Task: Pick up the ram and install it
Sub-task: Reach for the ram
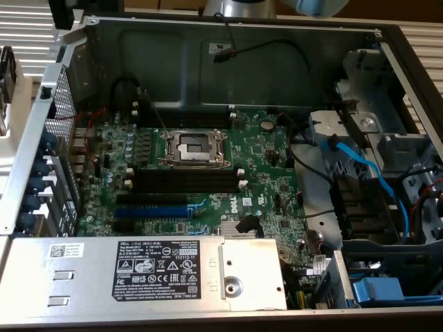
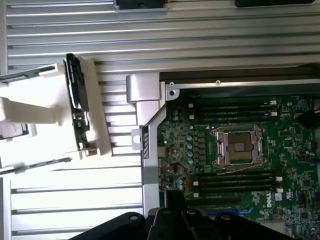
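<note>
Item: an open desktop computer case (image 1: 228, 62) lying flat on a ribbed metal surface (image 2: 200, 40). Inside it is a green motherboard (image 1: 263, 162), with the CPU socket (image 1: 194, 146) near the middle. Taking that socket as the centre of the dial in the exterior view:

- The black memory slots (image 1: 183, 181) lie close by at 6 o'clock.
- A blue expansion slot (image 1: 149, 211) lies farther out toward 7 o'clock.
- A round coin cell (image 1: 266, 126) sits at 2 o'clock.
- A blue cable (image 1: 367, 173) curves through the drive bay at 3 o'clock.

A grey power supply (image 1: 138, 273) with a black-and-white label runs along the case's edge at 6 to 7 o'clock of that view.

Item: the ram (image 2: 77, 105), a long dark stick standing on its edge in a white holder (image 2: 30, 107). The holder rests on the ribbed surface outside the case, at about 9 o'clock of the exterior view, beyond the perforated side wall.

Item: the gripper (image 2: 175, 220), black, hanging over the case's edge near the board's slots. It is closed tight and has no hold on the ram. It is apart from the ram and touches neither the stick nor the holder.
</note>
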You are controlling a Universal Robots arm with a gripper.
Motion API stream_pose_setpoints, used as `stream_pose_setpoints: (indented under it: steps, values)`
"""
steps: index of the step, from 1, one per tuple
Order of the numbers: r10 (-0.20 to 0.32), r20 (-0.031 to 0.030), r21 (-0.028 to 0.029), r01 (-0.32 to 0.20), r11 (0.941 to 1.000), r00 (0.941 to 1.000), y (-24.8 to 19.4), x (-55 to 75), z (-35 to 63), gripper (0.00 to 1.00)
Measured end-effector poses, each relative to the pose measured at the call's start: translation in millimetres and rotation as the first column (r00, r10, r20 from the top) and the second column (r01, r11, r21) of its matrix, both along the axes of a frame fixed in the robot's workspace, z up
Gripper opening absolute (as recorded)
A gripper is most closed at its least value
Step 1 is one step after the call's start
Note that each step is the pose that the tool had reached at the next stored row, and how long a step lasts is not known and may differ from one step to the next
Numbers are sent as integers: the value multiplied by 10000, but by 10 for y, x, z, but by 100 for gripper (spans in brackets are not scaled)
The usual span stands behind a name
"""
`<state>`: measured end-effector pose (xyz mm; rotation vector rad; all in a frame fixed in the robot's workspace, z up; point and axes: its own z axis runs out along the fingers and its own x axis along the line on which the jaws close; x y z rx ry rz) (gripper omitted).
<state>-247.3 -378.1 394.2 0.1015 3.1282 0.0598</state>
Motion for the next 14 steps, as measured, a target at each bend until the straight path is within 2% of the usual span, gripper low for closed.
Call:
stream_pose_setpoints:
  steps: [3,4,9,14]
  values:
    - [38,-163,-17,-38,10000,9999,19,-61,2,10]
    - [49,-187,-23,-50,10000,9998,25,-90,2,10]
    - [58,-198,-49,-59,10000,9998,57,-317,-18,10]
    - [58,-199,-68,-60,10000,9998,63,-546,-50,10]
